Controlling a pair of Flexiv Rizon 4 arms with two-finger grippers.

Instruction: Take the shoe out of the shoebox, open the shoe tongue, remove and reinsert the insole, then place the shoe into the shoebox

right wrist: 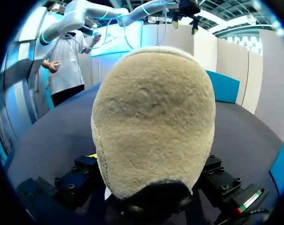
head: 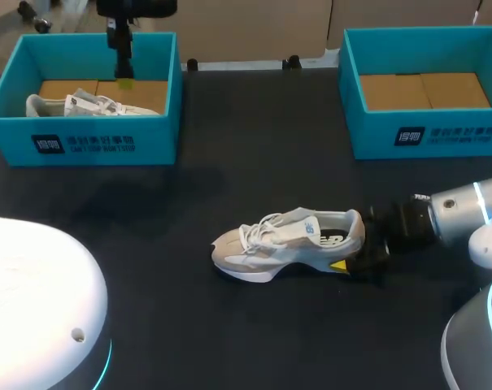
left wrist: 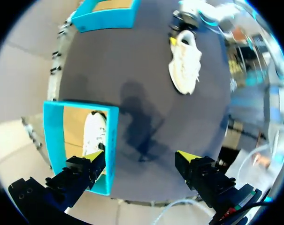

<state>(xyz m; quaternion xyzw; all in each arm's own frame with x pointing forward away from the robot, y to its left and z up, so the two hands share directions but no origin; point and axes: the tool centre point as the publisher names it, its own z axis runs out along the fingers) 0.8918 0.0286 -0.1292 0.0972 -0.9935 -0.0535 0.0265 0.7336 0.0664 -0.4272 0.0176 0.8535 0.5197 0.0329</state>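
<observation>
The beige-and-white lace-up sneaker [head: 290, 240] sat unboxed on the worktop [head: 229, 187], my right claw [head: 353, 258] pinching its heel, left claw [left wrist: 142, 158] spread. I judged the tongue, insole and reboxing were all left to do.

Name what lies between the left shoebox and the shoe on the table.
Nothing. In the head view only bare table separates the left shoebox from the shoe.

unreadable dark print [head: 83, 145] on left shoebox [head: 160, 140], right shoebox [head: 367, 134]

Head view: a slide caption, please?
Right tool holds a shoe by its heel on the table; another shoe lies in a shoebox.
</observation>
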